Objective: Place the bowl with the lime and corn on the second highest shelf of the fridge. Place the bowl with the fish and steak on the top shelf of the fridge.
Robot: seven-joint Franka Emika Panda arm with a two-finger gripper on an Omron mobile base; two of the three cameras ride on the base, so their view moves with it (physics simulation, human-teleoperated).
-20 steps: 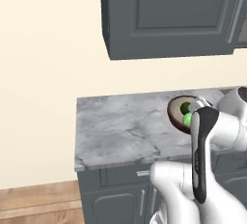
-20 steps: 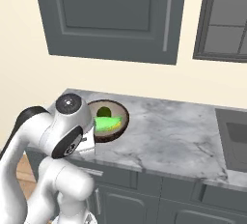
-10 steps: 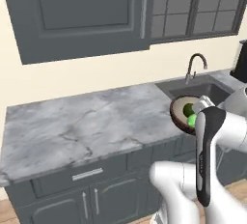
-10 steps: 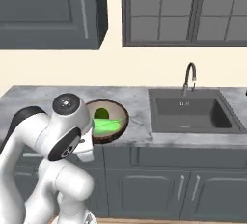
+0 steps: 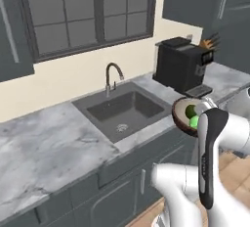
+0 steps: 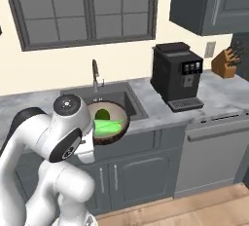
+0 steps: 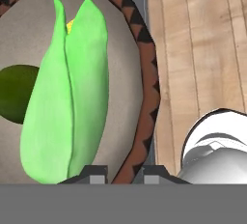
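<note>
My end effector (image 7: 124, 170) is clamped on the near rim of the bowl (image 7: 144, 80), held up in front of the sink (image 6: 109, 98). The corn (image 7: 67, 92) points straight away from it, with the lime (image 7: 14, 92) beside. I cannot see the fridge yet.

Grey marble worktop (image 5: 44, 143) w/ dark sink (image 5: 122, 111) set in it, curved faucet (image 5: 113, 74) behind basin. Black coffee machine (image 6: 176, 76) right of sink, on worktop by the wall. Knife block (image 6: 226, 65) further right, near wall outlet (image 6: 210, 49). Dark-framed window (image 6: 82, 8) above sink. Grey cabinets (image 6: 131, 174) below, dishwasher (image 6: 214, 154) beside them. Wood floor (image 7: 193, 49).
</note>
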